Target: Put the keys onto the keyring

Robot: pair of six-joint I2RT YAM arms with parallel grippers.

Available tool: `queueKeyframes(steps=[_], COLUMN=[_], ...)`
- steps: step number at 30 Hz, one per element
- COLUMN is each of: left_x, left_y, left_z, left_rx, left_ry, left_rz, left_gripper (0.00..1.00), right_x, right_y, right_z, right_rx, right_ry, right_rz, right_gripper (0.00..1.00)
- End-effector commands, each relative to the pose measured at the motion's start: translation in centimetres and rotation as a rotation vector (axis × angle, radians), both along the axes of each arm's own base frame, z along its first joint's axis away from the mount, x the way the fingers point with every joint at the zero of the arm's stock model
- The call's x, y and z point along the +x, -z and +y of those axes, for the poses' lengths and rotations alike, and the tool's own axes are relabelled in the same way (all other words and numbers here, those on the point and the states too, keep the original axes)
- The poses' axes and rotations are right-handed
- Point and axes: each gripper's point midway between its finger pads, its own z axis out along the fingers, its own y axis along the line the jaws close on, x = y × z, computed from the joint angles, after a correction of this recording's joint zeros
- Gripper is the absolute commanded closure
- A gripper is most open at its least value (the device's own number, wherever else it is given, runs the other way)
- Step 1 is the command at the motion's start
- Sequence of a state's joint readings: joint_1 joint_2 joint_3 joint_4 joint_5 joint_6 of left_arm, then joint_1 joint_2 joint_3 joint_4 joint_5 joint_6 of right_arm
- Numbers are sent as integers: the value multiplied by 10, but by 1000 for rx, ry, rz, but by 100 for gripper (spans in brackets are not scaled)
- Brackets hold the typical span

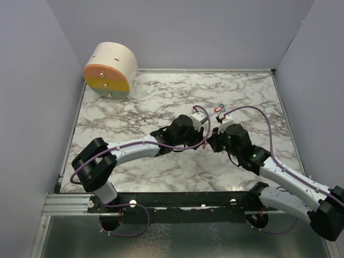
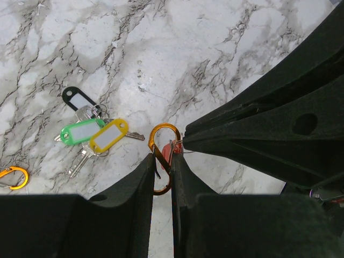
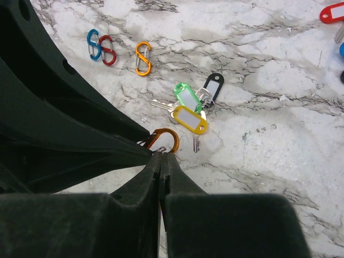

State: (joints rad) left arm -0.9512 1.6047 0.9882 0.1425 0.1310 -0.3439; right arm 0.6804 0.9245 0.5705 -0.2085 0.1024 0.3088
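Observation:
The keyring (image 2: 161,130), an orange carabiner, stands between the fingers of my left gripper (image 2: 161,161), which is shut on it. In the right wrist view the keyring's (image 3: 173,138) loop pokes out just past my right gripper (image 3: 161,156). That gripper is shut on a small key whose red tag (image 2: 169,153) hangs against the carabiner; the key itself is mostly hidden. Both grippers meet tip to tip at mid-table (image 1: 209,129). Three more keys lie bunched on the marble, tagged green (image 3: 186,95), yellow (image 3: 189,119) and black (image 3: 214,86).
Spare carabiners lie beyond the bunch: blue (image 3: 92,44), red (image 3: 107,49) and orange (image 3: 143,58). Another red-tagged key (image 3: 330,12) sits at the far right. A round wooden drum (image 1: 110,70) stands in the back left corner. Walls enclose the marble table (image 1: 134,177).

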Motion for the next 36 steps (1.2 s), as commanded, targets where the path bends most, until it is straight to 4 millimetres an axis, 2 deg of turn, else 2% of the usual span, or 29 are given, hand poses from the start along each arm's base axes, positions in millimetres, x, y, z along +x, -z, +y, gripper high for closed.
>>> queueKeyframes(steps=[1,36], left_x=[-4,-5], left_y=[-15,-16], left_z=[-4,-14], left_rx=[-25,-37], left_ry=[30,66], left_rz=[-23,-11], left_gripper=[100,100], right_x=[5,5], right_y=[-5,-7], right_z=[-5,1], right_rx=[1,9], right_ry=[34,3], right_rz=[-28,-37], right_gripper=[99,99])
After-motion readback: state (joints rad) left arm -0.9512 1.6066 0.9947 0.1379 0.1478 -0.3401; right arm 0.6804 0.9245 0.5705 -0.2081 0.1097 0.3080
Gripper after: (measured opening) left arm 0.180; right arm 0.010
